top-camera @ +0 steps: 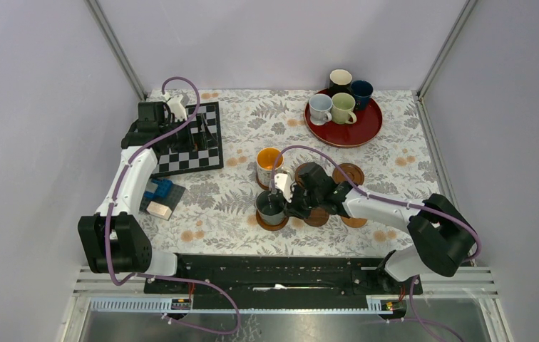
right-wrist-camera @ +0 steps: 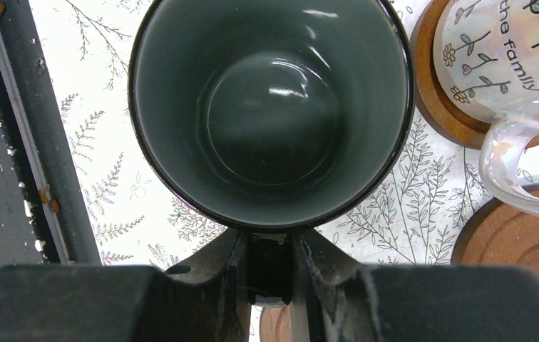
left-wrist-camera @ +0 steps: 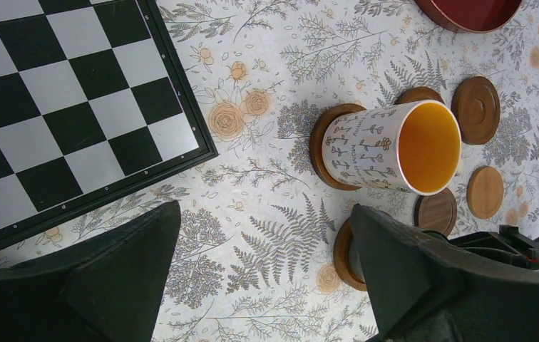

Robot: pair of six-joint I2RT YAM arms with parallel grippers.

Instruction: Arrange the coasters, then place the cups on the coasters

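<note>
My right gripper (top-camera: 291,206) (right-wrist-camera: 270,246) is shut on the handle of the dark grey-green cup (top-camera: 271,205) (right-wrist-camera: 270,114). That cup is upright over a brown coaster (top-camera: 272,224) (left-wrist-camera: 343,256); I cannot tell if it rests on it. The white cup with the orange inside (top-camera: 269,165) (left-wrist-camera: 395,146) (right-wrist-camera: 509,57) stands on another coaster (left-wrist-camera: 319,142). Several bare coasters (left-wrist-camera: 477,108) (top-camera: 348,173) lie to its right. My left gripper (left-wrist-camera: 267,285) hangs open and empty near the chessboard, high above the cloth.
A red tray (top-camera: 366,132) (left-wrist-camera: 466,11) at the back right holds the pale blue-white (top-camera: 319,108), pale green (top-camera: 342,107), black (top-camera: 339,80) and navy (top-camera: 361,91) cups. A chessboard (top-camera: 188,153) (left-wrist-camera: 60,107) lies at the left, blue blocks (top-camera: 160,192) in front of it.
</note>
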